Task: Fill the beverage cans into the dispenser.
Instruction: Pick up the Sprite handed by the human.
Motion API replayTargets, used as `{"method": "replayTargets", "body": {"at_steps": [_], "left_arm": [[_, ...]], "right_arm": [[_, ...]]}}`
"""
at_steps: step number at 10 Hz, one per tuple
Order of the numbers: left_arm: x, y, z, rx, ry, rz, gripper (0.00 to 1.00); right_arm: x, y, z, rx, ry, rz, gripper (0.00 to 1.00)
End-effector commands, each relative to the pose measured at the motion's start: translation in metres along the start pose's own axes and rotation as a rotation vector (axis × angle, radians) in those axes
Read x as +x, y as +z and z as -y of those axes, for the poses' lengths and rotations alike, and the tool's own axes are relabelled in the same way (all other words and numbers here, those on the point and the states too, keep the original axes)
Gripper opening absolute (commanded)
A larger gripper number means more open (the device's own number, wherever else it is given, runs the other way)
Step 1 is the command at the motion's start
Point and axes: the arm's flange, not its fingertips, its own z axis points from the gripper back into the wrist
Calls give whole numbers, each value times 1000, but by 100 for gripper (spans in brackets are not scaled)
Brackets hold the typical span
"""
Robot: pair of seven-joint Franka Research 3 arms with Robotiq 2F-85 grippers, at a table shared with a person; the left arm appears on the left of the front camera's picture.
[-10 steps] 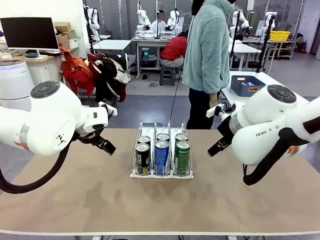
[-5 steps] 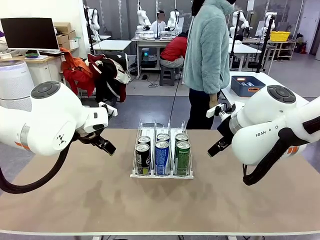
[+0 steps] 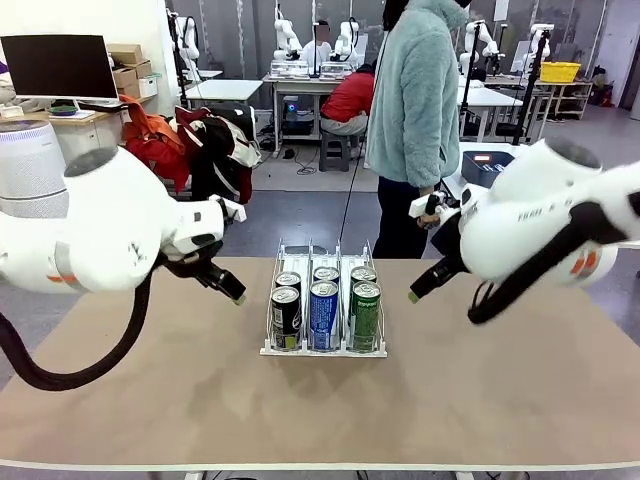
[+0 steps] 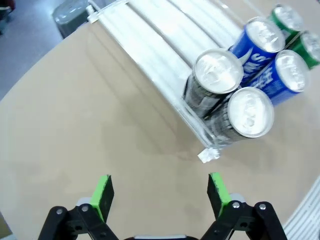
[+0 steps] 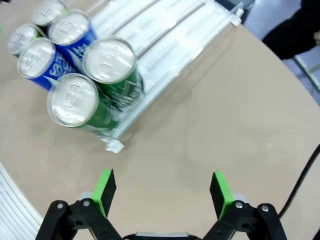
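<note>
Filling the dispenser (image 3: 325, 351), six cans (image 3: 323, 310), two per colour; left end effector (image 4: 160, 187), right end effector (image 5: 161, 187) released.

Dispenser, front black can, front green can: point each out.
dispenser (image 5: 170, 25), right wrist view, bare white lane floor.
front black can (image 4: 248, 111), left wrist view, its silver top.
front green can (image 3: 366, 318), front view, middle of its green side.

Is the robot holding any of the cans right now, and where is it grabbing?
Nothing is held. The left end effector and right end effector are both open and empty.
</note>
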Motion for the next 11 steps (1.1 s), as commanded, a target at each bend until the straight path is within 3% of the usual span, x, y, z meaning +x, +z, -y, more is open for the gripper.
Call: {"method": "replayTargets", "body": {"at_steps": [1, 2, 5, 7, 8, 9, 10, 11], "left_arm": [[13, 39, -45, -113, -53, 29, 100], [18, 67, -46, -184, -106, 43, 100], [50, 115, -69, -216, -266, 86, 100], [59, 153, -67, -229, -304, 94, 100], [55, 154, -59, -231, -283, 96, 100], [60, 148, -65, -207, -291, 82, 100], [60, 148, -65, -207, -291, 82, 100], [60, 148, -65, -207, -291, 82, 100]], "right_arm": [[22, 35, 33, 154, 7, -9, 100], [28, 55, 27, 220, -7, -24, 100], [60, 101, 44, 258, 98, -11, 100], [74, 131, 62, 252, 132, 7, 100], [70, 138, 70, 252, 122, 31, 100], [61, 125, 65, 162, 115, 77, 100], [71, 141, 61, 228, 116, 7, 100], [71, 141, 61, 228, 116, 7, 100]]}}
